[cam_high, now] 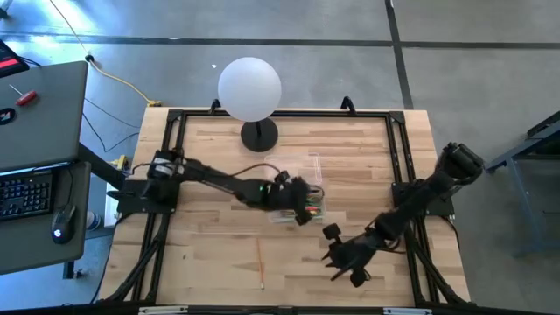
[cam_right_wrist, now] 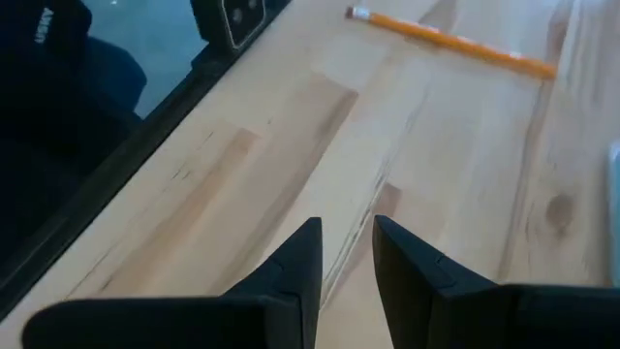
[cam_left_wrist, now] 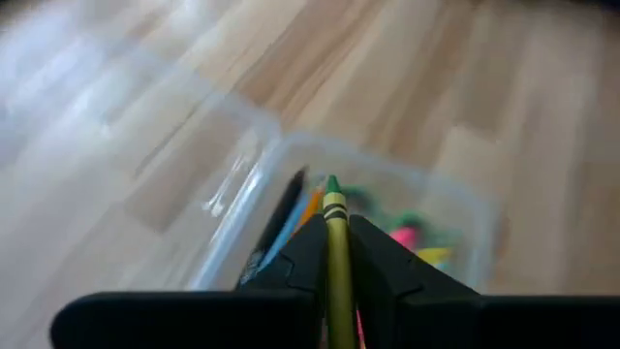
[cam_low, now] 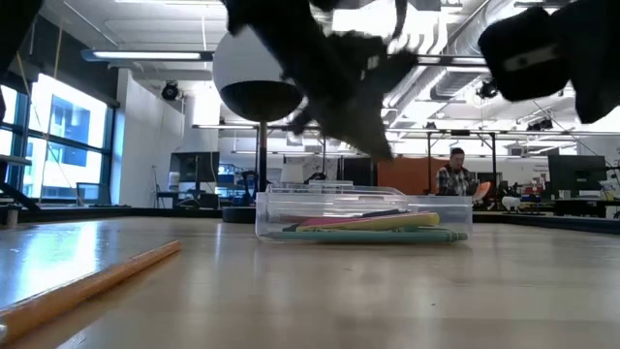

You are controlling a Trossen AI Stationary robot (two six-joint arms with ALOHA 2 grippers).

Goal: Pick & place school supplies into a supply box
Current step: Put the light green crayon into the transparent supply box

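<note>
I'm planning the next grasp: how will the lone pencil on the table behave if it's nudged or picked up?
The pencil looks thin and straight, so probably stiff and light. It lies flat on smooth wood, so a sideways nudge would likely roll it. Its slim shaft may slip in the right end effector.

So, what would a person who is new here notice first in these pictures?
Probably the white globe lamp at the table's far edge. Next, the left gripper over the clear box mid-table, a green crayon between its fingers. One pencil lies alone near the front edge.
</note>
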